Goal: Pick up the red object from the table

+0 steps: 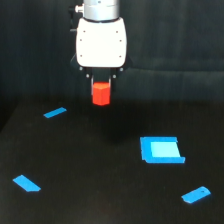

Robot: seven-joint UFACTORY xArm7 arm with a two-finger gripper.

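My gripper (101, 86) is clamped on the red object (101, 94), clear above the table (100, 190); a shallow hold could let it slip.

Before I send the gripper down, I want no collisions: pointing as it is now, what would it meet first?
Probably bare table. The gripper, holding the red object, points downward, and no blue piece seems to be beneath it, though depth is unclear.
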